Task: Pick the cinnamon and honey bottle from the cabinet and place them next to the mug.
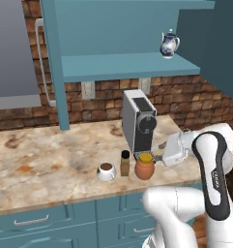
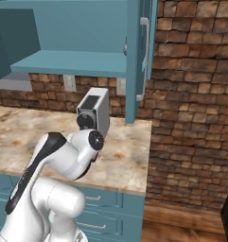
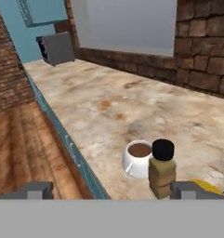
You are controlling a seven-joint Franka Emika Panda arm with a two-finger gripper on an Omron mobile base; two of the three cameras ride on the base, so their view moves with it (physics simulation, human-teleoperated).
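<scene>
On the marble counter the white mug with brown liquid, the slim brown cinnamon and the orange honey bottle stand in a row, close together. My gripper hovers just right of the honey bottle, open and holding nothing. In the hand view the mug and the cinnamon sit ahead of my gripper, and the honey bottle's yellow lid peeks out beside the right fingertip. The teal cabinet hangs above with its shelf open.
A grey coffee machine stands right behind the three items. A blue-and-white teapot sits on the cabinet shelf. The counter's front edge runs close to the mug. My arm covers the items in the right base view.
</scene>
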